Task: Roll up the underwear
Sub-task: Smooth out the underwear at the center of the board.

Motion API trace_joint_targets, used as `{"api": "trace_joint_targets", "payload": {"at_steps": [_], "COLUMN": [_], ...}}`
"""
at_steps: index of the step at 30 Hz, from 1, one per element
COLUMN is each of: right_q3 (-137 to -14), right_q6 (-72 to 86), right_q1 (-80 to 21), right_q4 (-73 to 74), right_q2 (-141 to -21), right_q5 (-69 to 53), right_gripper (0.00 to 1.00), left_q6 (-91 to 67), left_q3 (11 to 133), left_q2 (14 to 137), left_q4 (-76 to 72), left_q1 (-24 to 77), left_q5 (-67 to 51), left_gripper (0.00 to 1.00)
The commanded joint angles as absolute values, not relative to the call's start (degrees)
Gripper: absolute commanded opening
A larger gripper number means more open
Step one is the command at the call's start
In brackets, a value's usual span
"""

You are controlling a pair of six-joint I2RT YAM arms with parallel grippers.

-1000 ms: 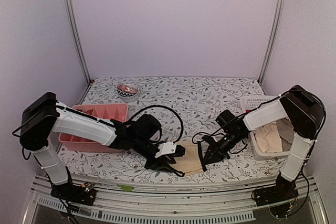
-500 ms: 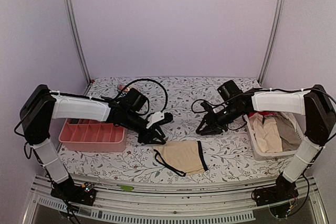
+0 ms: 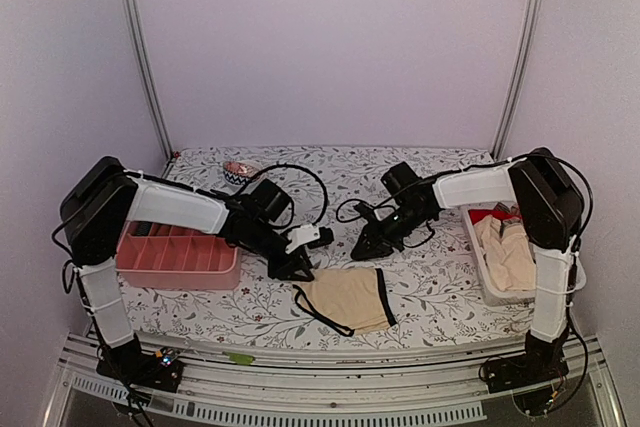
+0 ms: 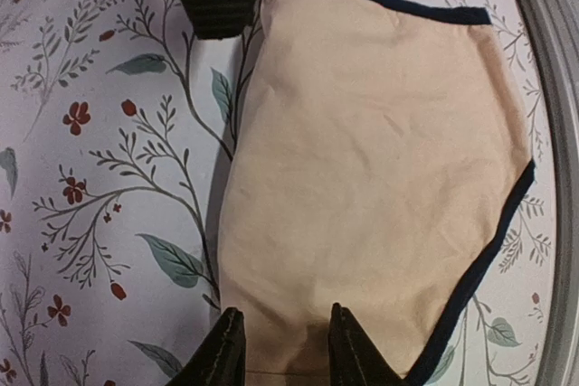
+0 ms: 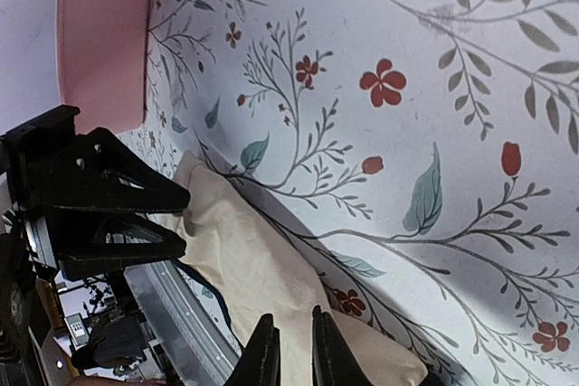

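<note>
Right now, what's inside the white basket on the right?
The white basket holds a pile of cream underwear and something red at the back. The right arm covers part of it, and anything beneath the pile is hidden.

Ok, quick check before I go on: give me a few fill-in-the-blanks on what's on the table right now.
1. The underwear lying flat near the front edge has ___ trim.
2. The divided tray on the robot's left is ___.
3. The white basket stands on the robot's ___ side.
Missing words: black; pink; right.
</note>
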State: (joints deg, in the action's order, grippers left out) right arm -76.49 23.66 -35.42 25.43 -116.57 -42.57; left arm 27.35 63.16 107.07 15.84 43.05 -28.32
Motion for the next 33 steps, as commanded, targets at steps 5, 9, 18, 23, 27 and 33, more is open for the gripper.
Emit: {"api": "trace_joint_targets", "payload": {"at_steps": [5,9,18,23,27,33], "right_q3": [-71.0,-66.4,-68.7,-76.0,-80.2,-79.3], "right_q6": [17.9,17.9,12.0,9.6,8.7,10.5], "right_q1": [-34.7,-32.1,-31.8,-33.1,-36.8,-41.1], "right_q4": [31.1,32.2,28.9,29.0,30.3,29.1], "right_q2": [-118.4,-113.7,-105.8,-108.9,-112.4,-116.2], "right_q5": [-37.9,-34.2,-33.5,-36.3,-39.2,-42.4], "right_gripper": [0.11,0.12,0.39,0.4,0.34,0.26], "left_q6": [29.4,30.0,37.9,37.3,37.3,38.9], "left_q3": [59.3,56.4,58.0,63.0,63.4,60.4], "left_q2": [107.8,106.6,98.2,101.8,102.9,102.4], "left_q4": [18.9,20.9,20.8,24.5,25.7,23.9], "left_q1": [44.1,44.2,42.3,39.3,38.4,40.0], "left_q5": [-22.0,-18.3,-23.9,-25.6,-26.9,-25.1], "left_gripper": [0.29,0.27,0.4,0.41,0.4,0.39]}}
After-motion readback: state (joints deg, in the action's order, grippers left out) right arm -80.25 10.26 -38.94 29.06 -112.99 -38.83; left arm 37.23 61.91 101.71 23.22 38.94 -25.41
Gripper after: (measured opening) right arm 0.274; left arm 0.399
